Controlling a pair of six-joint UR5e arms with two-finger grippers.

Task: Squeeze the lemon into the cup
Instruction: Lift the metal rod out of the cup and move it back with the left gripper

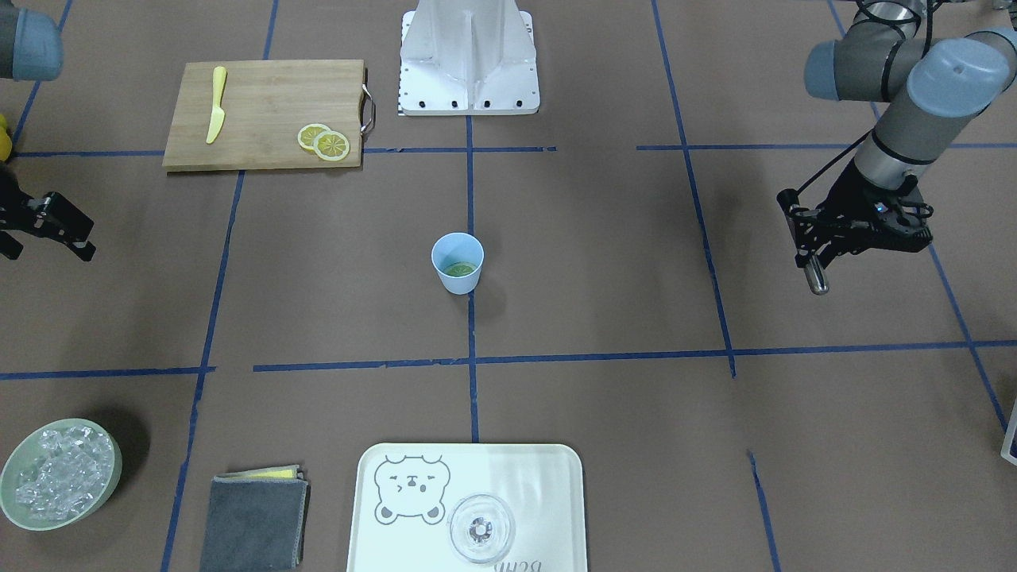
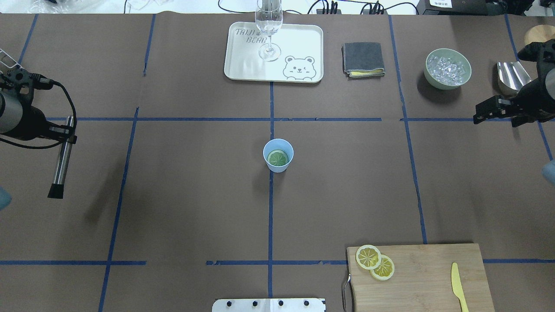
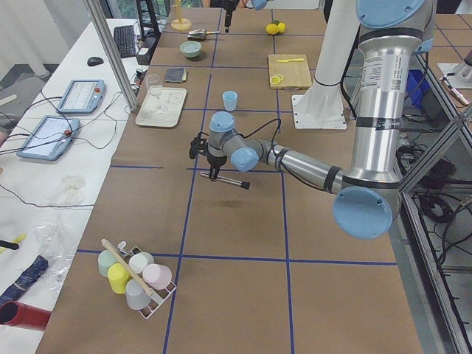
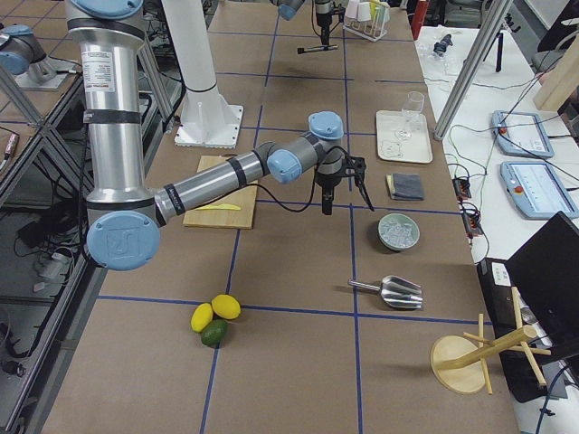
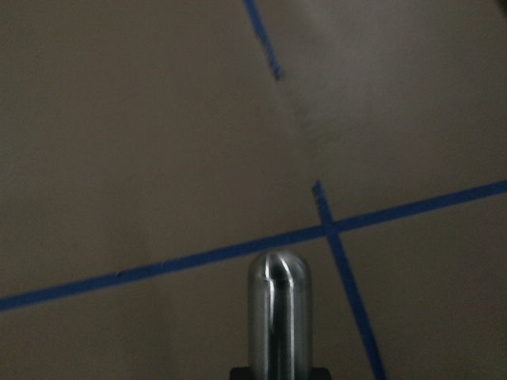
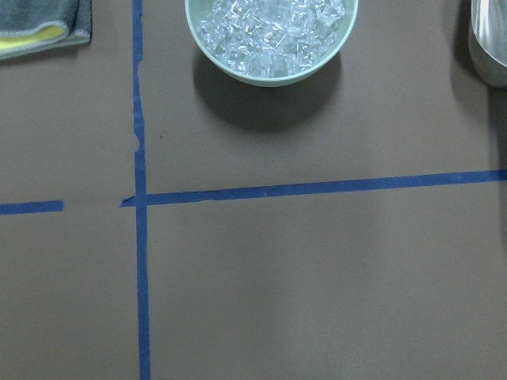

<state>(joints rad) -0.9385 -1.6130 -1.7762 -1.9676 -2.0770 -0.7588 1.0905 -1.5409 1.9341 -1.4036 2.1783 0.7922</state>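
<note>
The light-blue cup [image 1: 458, 264] stands upright at the table's middle, also in the overhead view [image 2: 278, 155]. One lemon slice [image 2: 277, 158] lies inside it. Two more slices [image 2: 375, 262] overlap on the wooden cutting board [image 2: 433, 277]. My left gripper [image 2: 65, 134] is far to the cup's left, shut on a metal rod [image 2: 60, 162]; the rod's rounded tip shows in the left wrist view [image 5: 279, 309]. My right gripper [image 2: 496, 118] is open and empty near the table's right end, next to the bowl of ice [image 6: 269, 36].
A yellow plastic knife [image 2: 458, 286] lies on the board. A bear tray [image 2: 243, 56] with a clear glass [image 2: 269, 26] stands at the far edge, beside a folded grey cloth [image 2: 363, 59]. A metal scoop [image 2: 512, 77] lies by the right gripper.
</note>
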